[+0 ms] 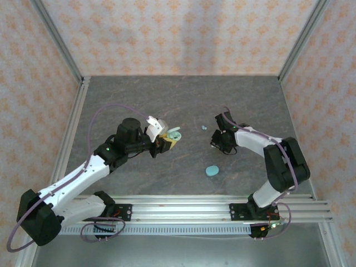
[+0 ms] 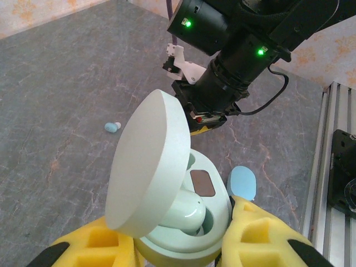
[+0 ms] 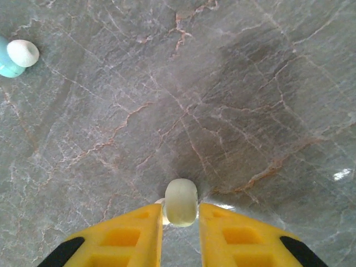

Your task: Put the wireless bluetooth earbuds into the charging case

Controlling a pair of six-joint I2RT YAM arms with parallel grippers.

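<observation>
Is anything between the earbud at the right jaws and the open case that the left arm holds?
Nothing visible does. Between that earbud and the open charging case in the left gripper lies bare table; the lid is raised. A loose earbud lies just beyond that line.

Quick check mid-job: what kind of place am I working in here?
Probably a purpose-built robot test cell: peach patterned wall panels box in a grey marbled tabletop, and a slotted aluminium rail runs along the near edge.
</observation>
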